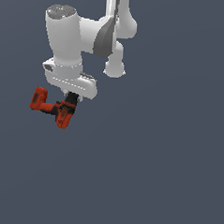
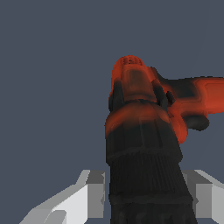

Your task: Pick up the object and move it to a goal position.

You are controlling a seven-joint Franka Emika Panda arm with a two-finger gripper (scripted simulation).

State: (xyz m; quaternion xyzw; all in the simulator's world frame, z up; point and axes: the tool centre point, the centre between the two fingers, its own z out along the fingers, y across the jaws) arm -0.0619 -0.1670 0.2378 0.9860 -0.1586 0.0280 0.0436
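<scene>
The object is a small red-orange power drill (image 1: 53,108) with black trim, held beneath the white arm in the exterior view. My gripper (image 1: 70,100) is shut on it near its black chuck end, and its blocky base sticks out toward the exterior view's left. In the wrist view the drill (image 2: 144,131) fills the middle, its black ribbed chuck running down between my two pale fingers (image 2: 94,192). The drill hangs against the plain backdrop with nothing seen touching it from below.
The white arm's wrist and links (image 1: 71,41) rise above the gripper. Around them is only a uniform dark blue-grey background (image 1: 166,173), with no other objects or edges in view.
</scene>
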